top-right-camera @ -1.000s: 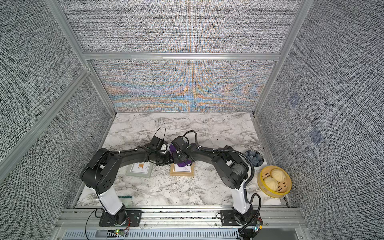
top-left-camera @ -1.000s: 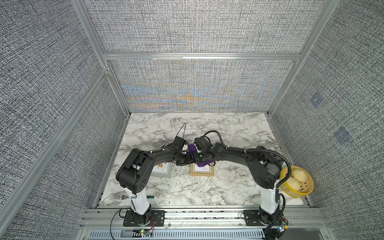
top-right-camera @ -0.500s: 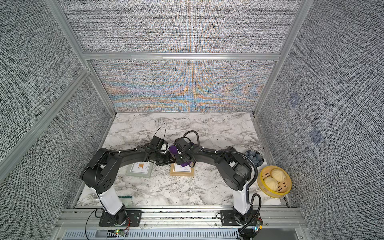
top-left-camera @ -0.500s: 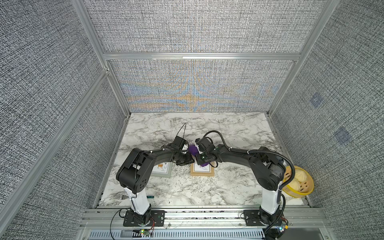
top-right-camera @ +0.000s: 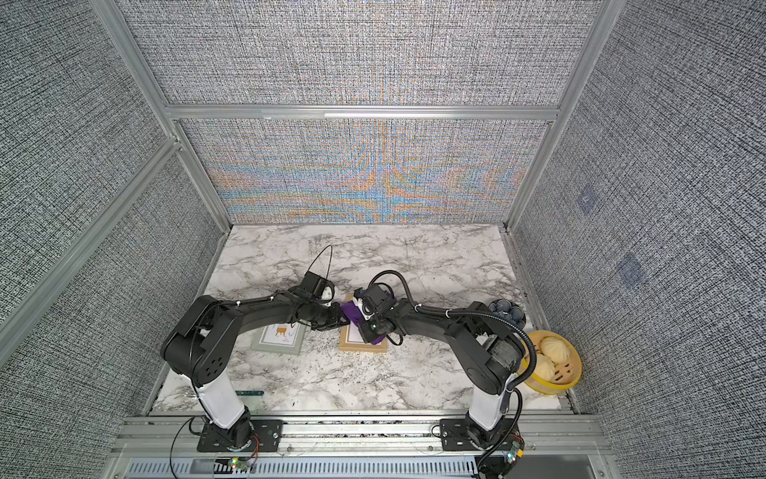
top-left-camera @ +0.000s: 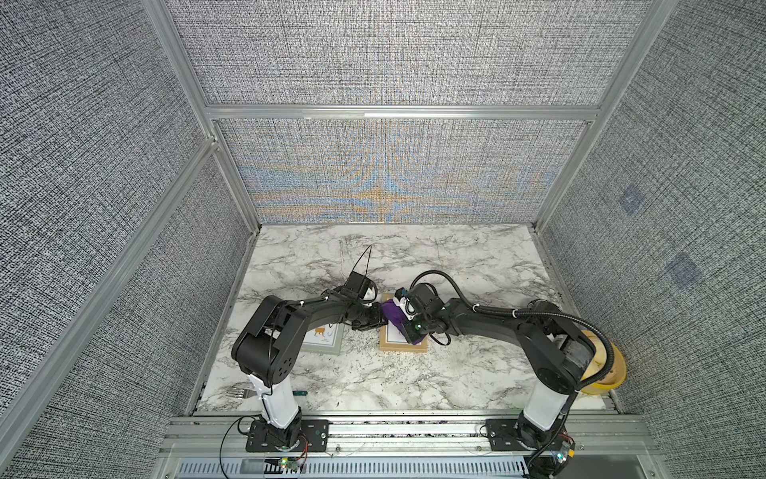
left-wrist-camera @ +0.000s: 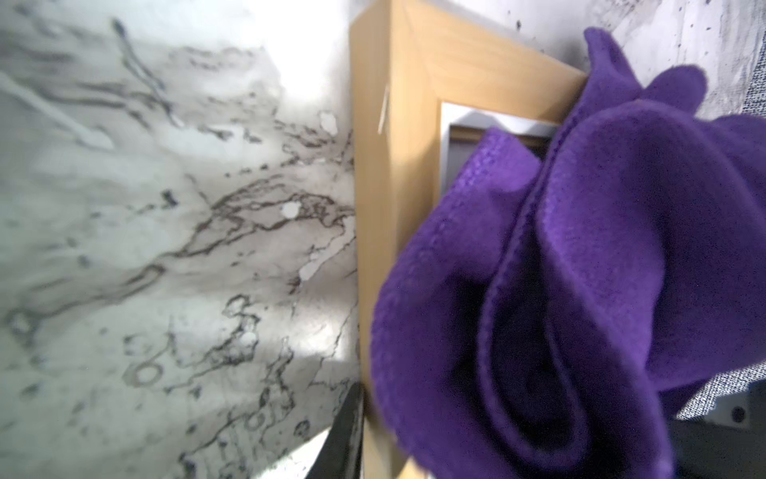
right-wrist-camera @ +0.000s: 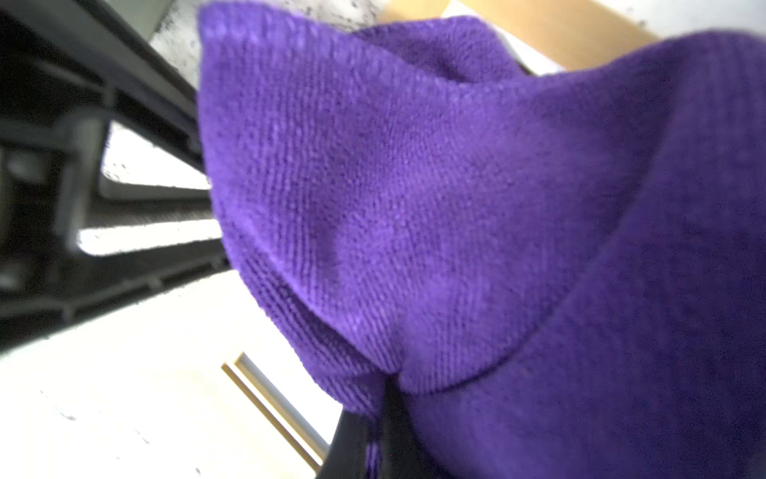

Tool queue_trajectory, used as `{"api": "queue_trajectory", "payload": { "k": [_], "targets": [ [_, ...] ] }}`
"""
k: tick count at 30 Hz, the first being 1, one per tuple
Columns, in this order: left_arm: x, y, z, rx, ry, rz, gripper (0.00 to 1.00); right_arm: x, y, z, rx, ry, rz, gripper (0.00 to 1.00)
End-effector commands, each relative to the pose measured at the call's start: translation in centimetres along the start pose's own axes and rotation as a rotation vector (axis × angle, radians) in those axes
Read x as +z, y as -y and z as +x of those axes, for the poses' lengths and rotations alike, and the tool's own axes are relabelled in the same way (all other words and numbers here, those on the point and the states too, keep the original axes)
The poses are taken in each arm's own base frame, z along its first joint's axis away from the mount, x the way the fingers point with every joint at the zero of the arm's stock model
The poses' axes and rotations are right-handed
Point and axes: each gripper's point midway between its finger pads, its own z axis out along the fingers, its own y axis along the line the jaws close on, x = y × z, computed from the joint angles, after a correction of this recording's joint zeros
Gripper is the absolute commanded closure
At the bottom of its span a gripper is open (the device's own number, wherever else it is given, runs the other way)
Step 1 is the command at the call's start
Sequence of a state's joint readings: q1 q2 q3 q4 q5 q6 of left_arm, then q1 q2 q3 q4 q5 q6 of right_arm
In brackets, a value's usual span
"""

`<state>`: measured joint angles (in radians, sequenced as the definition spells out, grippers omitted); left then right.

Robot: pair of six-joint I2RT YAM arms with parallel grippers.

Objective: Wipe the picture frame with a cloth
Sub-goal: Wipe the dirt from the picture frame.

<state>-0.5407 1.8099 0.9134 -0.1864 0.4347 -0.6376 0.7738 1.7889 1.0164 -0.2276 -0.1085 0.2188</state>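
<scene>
A light wooden picture frame (top-left-camera: pixel 402 347) (top-right-camera: pixel 361 349) lies flat on the marble table. The purple cloth (top-left-camera: pixel 393 316) (top-right-camera: pixel 352 312) is bunched over it. My right gripper (top-left-camera: pixel 405 327) (top-right-camera: pixel 368 327) is shut on the cloth (right-wrist-camera: pixel 456 207), pressing it onto the frame (right-wrist-camera: pixel 559 29). My left gripper (top-left-camera: pixel 375 322) (top-right-camera: pixel 338 321) is at the frame's left edge. In the left wrist view one black finger (left-wrist-camera: pixel 347 433) lies against the outer side of the frame (left-wrist-camera: pixel 393 166). The cloth (left-wrist-camera: pixel 580 269) hides the other finger.
A second, grey-green picture frame (top-left-camera: pixel 325 338) (top-right-camera: pixel 278 341) lies under the left arm. A fork (top-left-camera: pixel 238 390) and a green-handled tool (top-right-camera: pixel 248 392) sit near the front left. A yellow steamer basket with buns (top-right-camera: pixel 551 365) and a dark blue object (top-right-camera: pixel 506 312) stand at the right.
My right arm has shifted slightly to the right and towards the front, dragging the cloth over the frame. The left arm has stayed still.
</scene>
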Motion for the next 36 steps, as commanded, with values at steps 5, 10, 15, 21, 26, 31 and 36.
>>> {"api": "queue_trajectory", "payload": {
  "k": [5,10,15,21,26,31,36],
  "targets": [
    [-0.3,-7.2,5.5,-0.116,-0.163,-0.316,0.91,2.3,-0.9,3.9,-0.060,-0.202,0.031,1.00],
    [-0.3,-7.1,5.5,-0.119,-0.162,-0.313,0.91,2.6,-2.0,3.6,-0.012,-0.195,0.008,1.00],
    [-0.3,-7.1,5.4,-0.117,-0.161,-0.315,0.91,0.6,-0.1,6.4,0.011,-0.246,0.034,1.00],
    [-0.4,-7.1,5.3,-0.113,-0.157,-0.317,0.91,-2.0,2.5,8.1,-0.033,-0.291,0.118,1.00],
    [-0.3,-7.1,5.3,-0.111,-0.159,-0.316,0.91,-1.4,1.2,5.9,-0.051,-0.259,0.075,1.00],
    [-0.4,-7.1,5.3,-0.111,-0.157,-0.314,0.91,1.3,-1.7,6.5,-0.088,-0.305,-0.001,1.00],
    [-0.4,-7.0,5.4,-0.113,-0.157,-0.310,0.91,1.8,-3.5,5.1,-0.052,-0.214,-0.064,1.00]
  ]
}}
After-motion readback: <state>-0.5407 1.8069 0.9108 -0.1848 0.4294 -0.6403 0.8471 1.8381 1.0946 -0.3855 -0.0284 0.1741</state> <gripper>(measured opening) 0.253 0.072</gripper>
